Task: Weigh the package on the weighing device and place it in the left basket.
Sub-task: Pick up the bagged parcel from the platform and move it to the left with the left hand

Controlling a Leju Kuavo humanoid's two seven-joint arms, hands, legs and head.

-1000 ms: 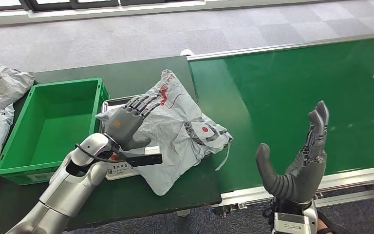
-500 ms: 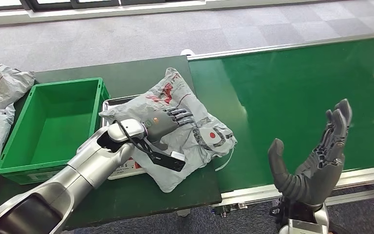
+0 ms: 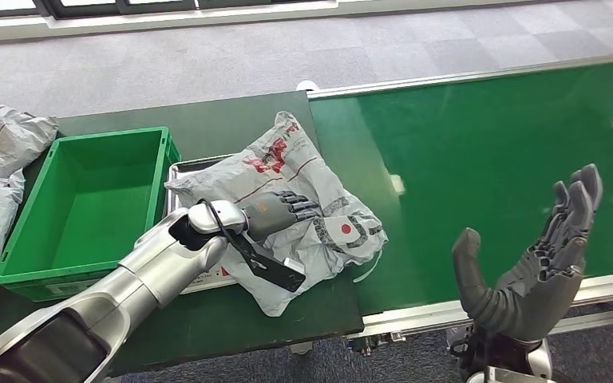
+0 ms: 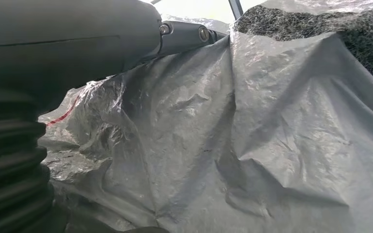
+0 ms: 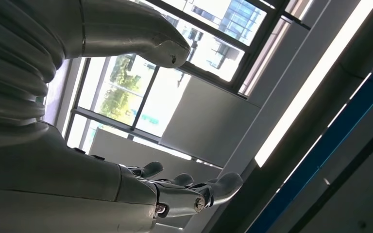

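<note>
Resting on the package (image 3: 291, 203), the left hand (image 3: 279, 212) lies flat; its wrist camera shows wrinkled grey plastic. The package slants beside the green basket (image 3: 24, 235). The right hand (image 3: 539, 267) is spread, empty.

Silver arms, dark grey left hand (image 3: 275, 214)

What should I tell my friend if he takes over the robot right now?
Left robot hand: resting on the grey package; a firm grip cannot be confirmed.
Right robot hand: open, raised, holding nothing.
The package lies on the weighing device, beside the empty green basket.
Done: package is on the scale.
Left: grasp it and put it into the basket.
</note>
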